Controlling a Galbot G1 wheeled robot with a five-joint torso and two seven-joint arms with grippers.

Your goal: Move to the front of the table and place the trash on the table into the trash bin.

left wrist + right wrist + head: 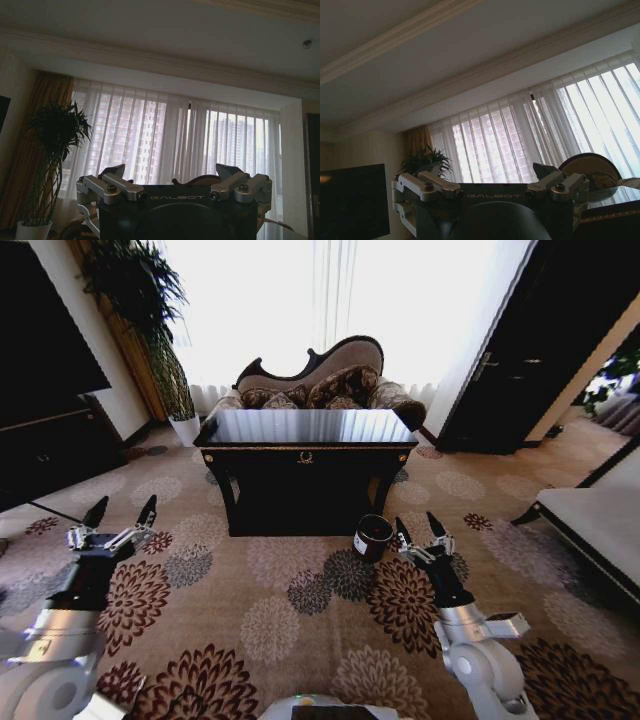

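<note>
Both arms hang low in frame, left gripper (121, 514) and right gripper (417, 528) spread and empty, small round dark-red bin (372, 537) just left of the right one, glossy black worktop (305, 427) up at centre, trash too small to spot.

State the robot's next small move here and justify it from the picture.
Probably drive forward: the table stands some way off across carpet, and the left gripper and right gripper hang open, short of it. The trash bin sits beside the table's front.
</note>
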